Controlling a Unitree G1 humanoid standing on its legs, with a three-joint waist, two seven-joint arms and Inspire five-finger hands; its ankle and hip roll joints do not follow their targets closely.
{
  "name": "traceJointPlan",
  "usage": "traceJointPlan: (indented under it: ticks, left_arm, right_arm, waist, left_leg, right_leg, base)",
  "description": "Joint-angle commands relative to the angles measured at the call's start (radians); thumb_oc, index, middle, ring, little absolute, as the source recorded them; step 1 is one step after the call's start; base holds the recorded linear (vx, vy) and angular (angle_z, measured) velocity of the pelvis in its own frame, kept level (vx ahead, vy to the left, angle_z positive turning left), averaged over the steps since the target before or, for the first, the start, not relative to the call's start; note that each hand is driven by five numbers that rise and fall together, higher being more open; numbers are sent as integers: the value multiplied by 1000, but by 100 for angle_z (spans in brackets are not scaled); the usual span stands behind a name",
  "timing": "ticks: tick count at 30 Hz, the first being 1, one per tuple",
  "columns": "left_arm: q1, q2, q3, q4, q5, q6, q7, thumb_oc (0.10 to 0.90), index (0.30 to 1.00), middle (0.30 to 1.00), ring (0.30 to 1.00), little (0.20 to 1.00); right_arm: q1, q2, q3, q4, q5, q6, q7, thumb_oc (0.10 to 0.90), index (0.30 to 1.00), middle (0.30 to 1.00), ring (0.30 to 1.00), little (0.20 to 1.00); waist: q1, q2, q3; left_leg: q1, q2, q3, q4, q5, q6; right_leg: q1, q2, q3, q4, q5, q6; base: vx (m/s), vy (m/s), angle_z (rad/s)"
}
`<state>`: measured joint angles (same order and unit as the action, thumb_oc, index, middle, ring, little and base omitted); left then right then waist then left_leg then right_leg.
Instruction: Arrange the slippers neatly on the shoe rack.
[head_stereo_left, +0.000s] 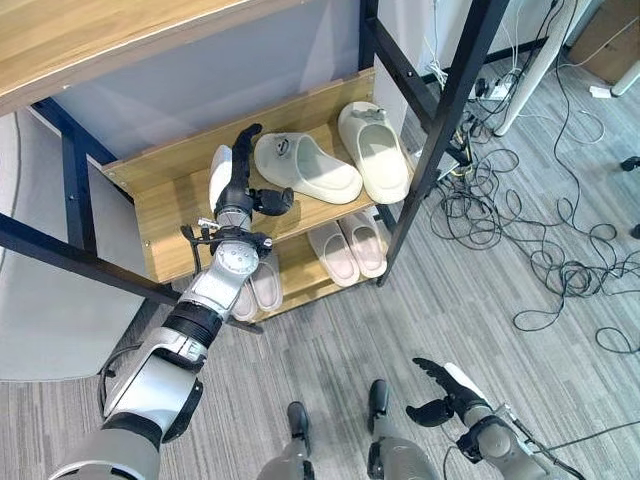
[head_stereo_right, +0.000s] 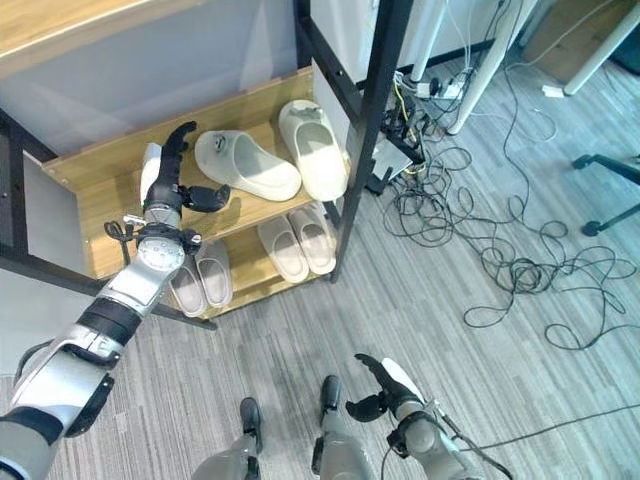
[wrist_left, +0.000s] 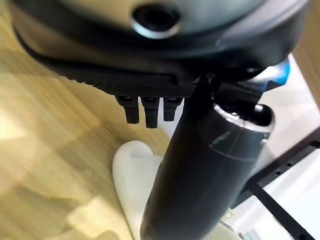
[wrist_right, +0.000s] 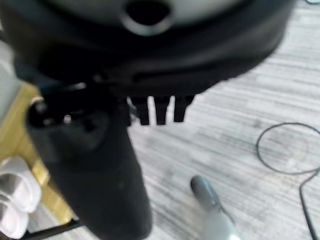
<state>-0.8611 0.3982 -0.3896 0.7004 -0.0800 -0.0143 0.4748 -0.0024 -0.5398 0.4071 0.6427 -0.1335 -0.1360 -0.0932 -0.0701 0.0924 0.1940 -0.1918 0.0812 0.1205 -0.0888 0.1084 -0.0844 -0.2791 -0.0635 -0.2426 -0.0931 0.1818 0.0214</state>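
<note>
L hand (head_stereo_left: 237, 186) open by slipper (head_stereo_left: 305, 167); head views show rack (head_stereo_left: 160, 215).

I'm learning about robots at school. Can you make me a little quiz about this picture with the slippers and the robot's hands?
1. True or false: the left hand is up at the shoe rack.
2. Which of the cream slippers on the upper shelf is nearer the left hand: A, the slanted one, or B, the one by the black post?
3. Fill in: the right hand hangs low over the ____.

Key: 1 true. 2 A. 3 floor.
</note>
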Motion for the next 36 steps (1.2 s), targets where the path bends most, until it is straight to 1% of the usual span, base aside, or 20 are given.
traceJointPlan:
  ticks: [1, 4, 5, 6, 9, 15, 21, 27, 32, 36]
  left_arm:
    - [-217, -2, 43, 109, -92, -76, 4, 800, 900, 900, 900, 900]
    - [-218, -17, 62, 138, -208, -98, -36, 800, 900, 900, 900, 900]
    - [-220, -16, 62, 140, -210, -99, -38, 800, 900, 900, 900, 900]
    - [-246, -10, 54, 163, -268, -105, -59, 800, 900, 900, 900, 900]
    - [-250, -10, 55, 172, -308, -111, -67, 800, 900, 900, 900, 900]
    - [-285, -10, 53, 214, -455, -124, -113, 800, 900, 900, 900, 900]
    - [-318, -2, 40, 235, -476, -119, -122, 800, 900, 900, 900, 900]
    - [-347, -10, 25, 260, -473, -112, -132, 800, 900, 900, 900, 900]
    - [-358, -25, 20, 262, -466, -113, -127, 800, 900, 900, 900, 900]
    - [-353, -52, 20, 258, -464, -115, -124, 800, 900, 900, 900, 900]
  right_arm:
    - [38, -59, 3, -86, 25, -37, -7, 800, 900, 900, 900, 900]
    - [34, -61, 3, -80, 23, -27, -9, 800, 900, 900, 900, 900]
    - [33, -61, 4, -79, 23, -27, -9, 800, 900, 900, 900, 900]
    - [26, -67, 3, -79, 25, -23, -9, 800, 900, 900, 900, 900]
    - [23, -67, 5, -77, 28, -19, -8, 800, 900, 900, 900, 900]
    - [8, -75, 15, -77, 29, -11, -4, 800, 900, 900, 900, 900]
    - [1, -74, 25, -70, 28, -10, -1, 800, 900, 900, 900, 900]
    - [-4, -69, 32, -57, 30, -11, -2, 800, 900, 900, 900, 900]
    - [-1, -65, 32, -49, 31, -11, -8, 800, 900, 900, 900, 900]
    - [6, -63, 29, -45, 29, -14, -12, 800, 900, 900, 900, 900]
  waist:
    - [-3, -10, -43]
    - [-8, -7, -41]
    - [-8, -7, -41]
    - [-10, 0, -38]
    - [-11, 4, -37]
    - [-16, 18, -37]
    - [-17, 25, -37]
    - [-21, 25, -34]
    - [-23, 24, -35]
    - [-27, 23, -35]
  left_leg:
    - [-74, -13, -37, 2, 30, -32]
    - [-76, -14, -33, 2, 31, -31]
    - [-77, -14, -33, 2, 31, -31]
    - [-79, -15, -32, 2, 31, -30]
    - [-79, -16, -30, 2, 30, -29]
    - [-74, -18, -26, 2, 28, -28]
    - [-75, -18, -27, 2, 26, -29]
    - [-76, -20, -31, 2, 26, -29]
    - [-75, -21, -31, 2, 23, -28]
    - [-74, -22, -28, 2, 19, -25]
  right_leg:
    - [2, -37, -16, 64, -134, 94]
    - [-4, -37, -11, 64, -133, 94]
    - [-5, -36, -10, 64, -133, 94]
    - [-10, -37, -7, 65, -131, 95]
    - [-12, -37, -6, 66, -132, 96]
    - [-14, -36, -3, 69, -137, 96]
    - [-13, -34, -5, 67, -139, 96]
    - [-13, -33, -8, 66, -140, 96]
    - [-13, -33, -8, 67, -141, 94]
    - [-16, -34, -5, 71, -143, 94]
  base:
    - [23, -3, -7]
    - [14, -1, -4]
    - [31, 10, -1]
    - [0, 0, 0]
    - [11, 1, -1]
    - [11, 0, 0]
    - [6, -1, 0]
    - [5, -1, 0]
    - [0, 0, 0]
    - [0, 0, 0]
